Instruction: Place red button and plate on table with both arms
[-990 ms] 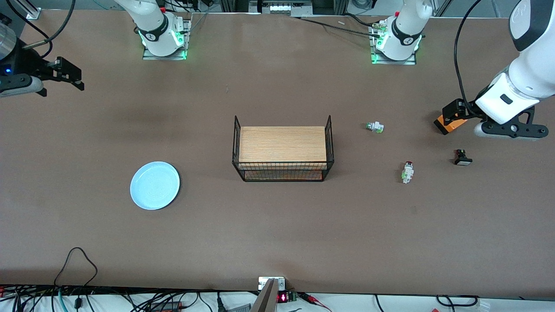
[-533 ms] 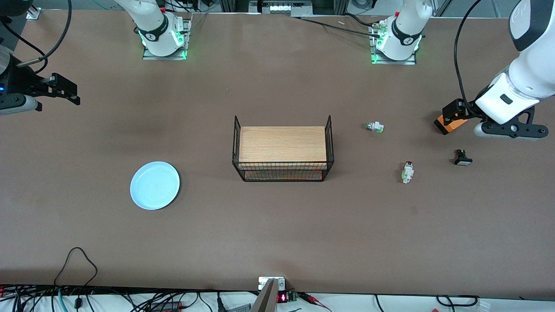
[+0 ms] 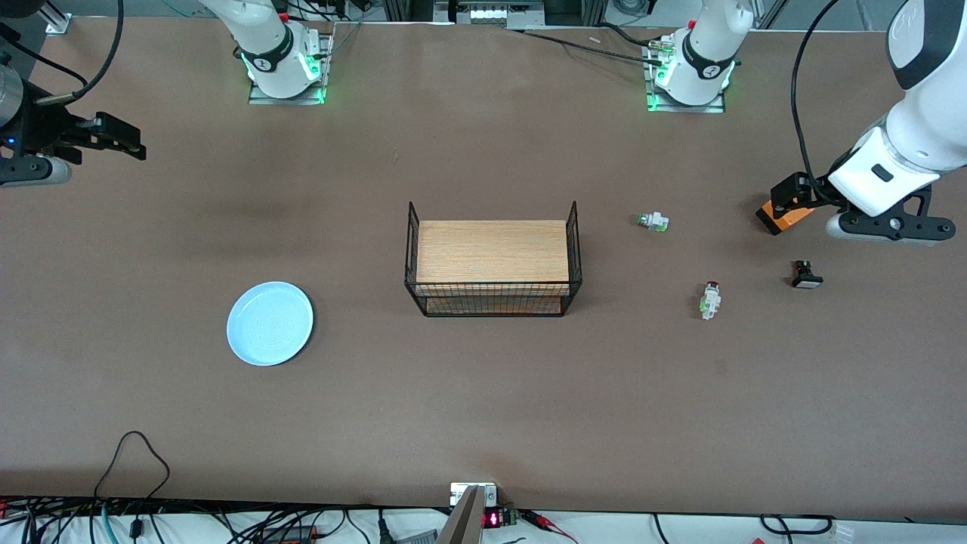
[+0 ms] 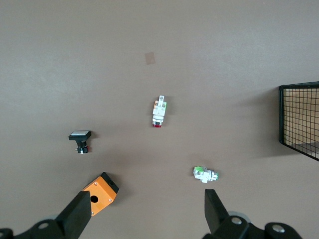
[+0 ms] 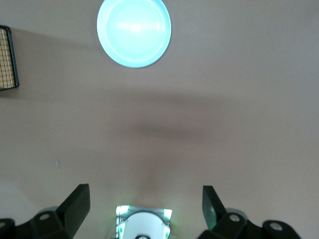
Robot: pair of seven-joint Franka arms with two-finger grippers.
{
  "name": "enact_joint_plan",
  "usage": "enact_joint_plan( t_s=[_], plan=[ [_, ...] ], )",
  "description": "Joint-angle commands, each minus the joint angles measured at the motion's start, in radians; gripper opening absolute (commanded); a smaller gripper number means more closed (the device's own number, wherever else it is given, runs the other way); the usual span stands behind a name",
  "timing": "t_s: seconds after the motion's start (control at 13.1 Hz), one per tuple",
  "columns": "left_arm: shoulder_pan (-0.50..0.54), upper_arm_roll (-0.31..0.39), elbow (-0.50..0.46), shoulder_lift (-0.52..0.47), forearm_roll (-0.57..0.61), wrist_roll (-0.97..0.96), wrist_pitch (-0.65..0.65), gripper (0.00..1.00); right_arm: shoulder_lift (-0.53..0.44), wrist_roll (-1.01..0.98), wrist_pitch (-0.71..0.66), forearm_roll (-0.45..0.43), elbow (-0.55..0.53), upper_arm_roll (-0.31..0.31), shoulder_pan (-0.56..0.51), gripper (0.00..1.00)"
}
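The red button (image 3: 710, 300) lies on the table (image 3: 483, 408), toward the left arm's end; in the left wrist view (image 4: 159, 111) its dark red cap shows. The light-blue plate (image 3: 270, 323) lies flat on the table toward the right arm's end and shows in the right wrist view (image 5: 133, 31). My left gripper (image 3: 888, 227) is raised above the table beside an orange box and is open and empty (image 4: 145, 199). My right gripper (image 3: 26, 170) is raised at the table's right-arm end, away from the plate, open and empty (image 5: 144, 191).
A wood-topped black wire rack (image 3: 493, 261) stands mid-table. A white-green switch (image 3: 653, 221), a black switch with white cap (image 3: 806, 275) and an orange box (image 3: 786, 214) lie near the red button. Another arm's base (image 5: 144, 224) shows under the right gripper.
The right arm's hand dipped a little toward the front camera and came back near where it was. The left arm, the plate and the switches have not moved.
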Motion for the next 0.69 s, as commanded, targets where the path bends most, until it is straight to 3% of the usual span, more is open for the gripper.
enact_joint_plan(
  t_s=[0.0, 0.61],
  plan=[
    [0.0, -0.001, 0.006, -0.009, 0.006, 0.021, -0.014, 1.0, 0.019, 0.012, -0.058, -0.009, 0.026, 0.006, -0.005, 1.0],
    [0.0, -0.001, 0.006, -0.009, 0.006, 0.021, -0.014, 1.0, 0.045, 0.017, 0.073, -0.027, 0.055, 0.005, -0.005, 1.0]
  ],
)
